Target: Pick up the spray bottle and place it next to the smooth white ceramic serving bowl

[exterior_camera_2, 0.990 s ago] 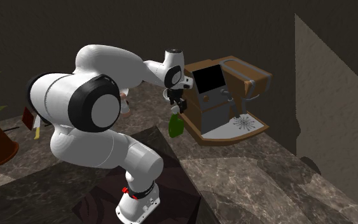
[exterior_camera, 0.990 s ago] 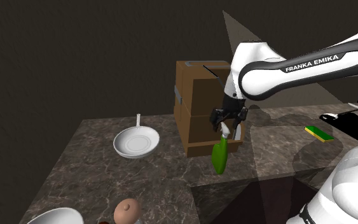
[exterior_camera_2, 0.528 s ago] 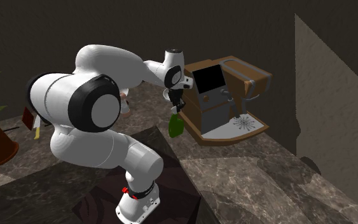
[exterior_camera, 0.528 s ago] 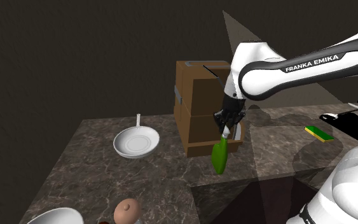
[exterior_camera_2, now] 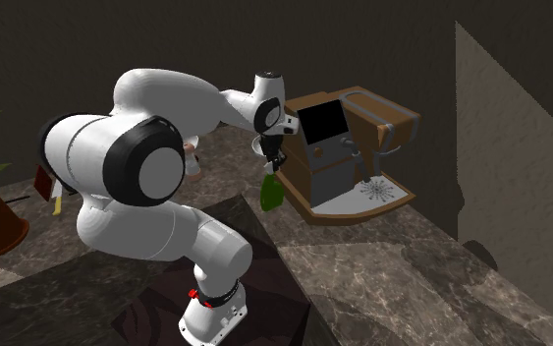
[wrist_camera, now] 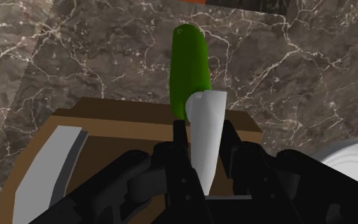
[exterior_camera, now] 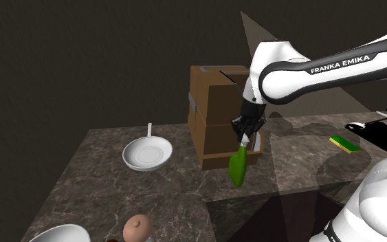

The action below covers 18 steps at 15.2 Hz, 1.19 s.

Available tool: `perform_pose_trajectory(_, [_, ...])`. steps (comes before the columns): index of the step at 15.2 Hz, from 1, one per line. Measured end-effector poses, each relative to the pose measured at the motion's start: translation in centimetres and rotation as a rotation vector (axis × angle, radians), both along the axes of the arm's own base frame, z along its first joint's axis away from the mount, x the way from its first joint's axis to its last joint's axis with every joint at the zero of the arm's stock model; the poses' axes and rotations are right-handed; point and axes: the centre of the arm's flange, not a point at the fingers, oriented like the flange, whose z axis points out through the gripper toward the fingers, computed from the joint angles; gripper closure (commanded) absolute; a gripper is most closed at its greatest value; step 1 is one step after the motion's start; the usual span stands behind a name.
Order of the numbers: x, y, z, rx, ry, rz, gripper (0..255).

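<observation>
Spray bottle [exterior_camera: 238, 168]: green body, white head; long axis near vertical, head uppermost, base toward the marble counter [exterior_camera: 102, 172]. Gripper [exterior_camera: 245, 137]: jaws clasped on the head.

Your shoulder view is looking down across the surface [exterior_camera: 102, 158], brown machine [exterior_camera: 216, 117] at twelve o'clock. Your second exterior view is watching that machine from behind the arm [exterior_camera_2: 166, 98]; your wrist camera is peering down closely.

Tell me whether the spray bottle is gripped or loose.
Gripped. The gripper clasps the spray bottle by its white head between both fingers; the green body hangs below, beside the brown coffee machine.
</observation>
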Motion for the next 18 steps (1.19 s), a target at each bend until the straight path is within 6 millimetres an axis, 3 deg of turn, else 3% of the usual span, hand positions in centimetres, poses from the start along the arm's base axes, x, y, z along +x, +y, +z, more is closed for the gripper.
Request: perform_pose_trajectory(18, [0.1,0.1,9.4,0.0,0.0,0.0,255])
